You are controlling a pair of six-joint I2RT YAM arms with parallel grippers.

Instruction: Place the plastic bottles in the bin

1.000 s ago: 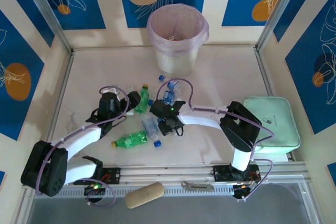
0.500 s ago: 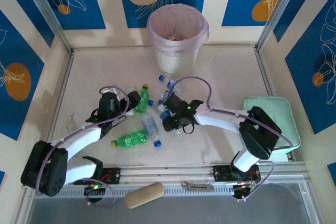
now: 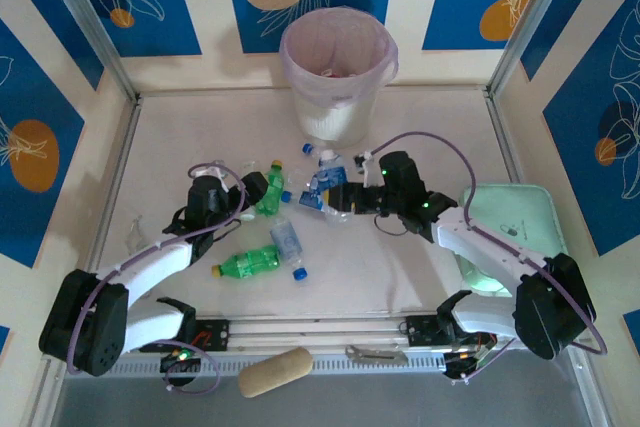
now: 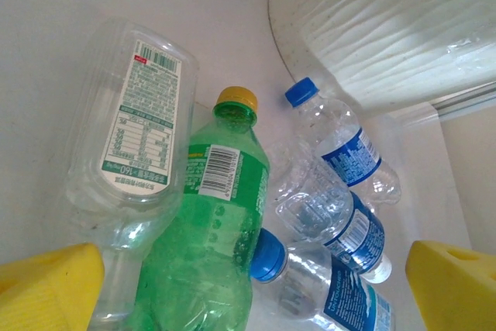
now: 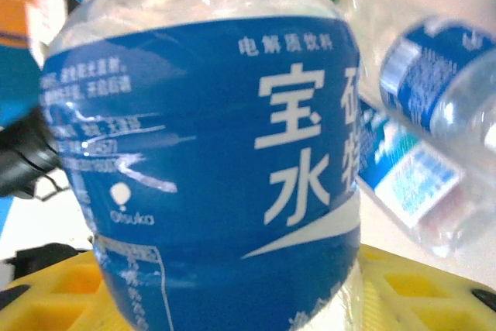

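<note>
At mid-table, a blue-labelled bottle (image 3: 328,185) is clamped by the right gripper (image 3: 347,197), the bin (image 3: 335,107) lying straight beyond it; the left gripper (image 3: 245,195) is spread wide.

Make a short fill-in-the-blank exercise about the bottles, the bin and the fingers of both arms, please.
1. The right fingers grip a clear bottle whose label is ____.
2. The bin is lined with a pale ____ bag.
3. Under the left fingers, which stand open, the green bottle has a ____ cap.

Missing words: blue; pink; yellow.
</note>
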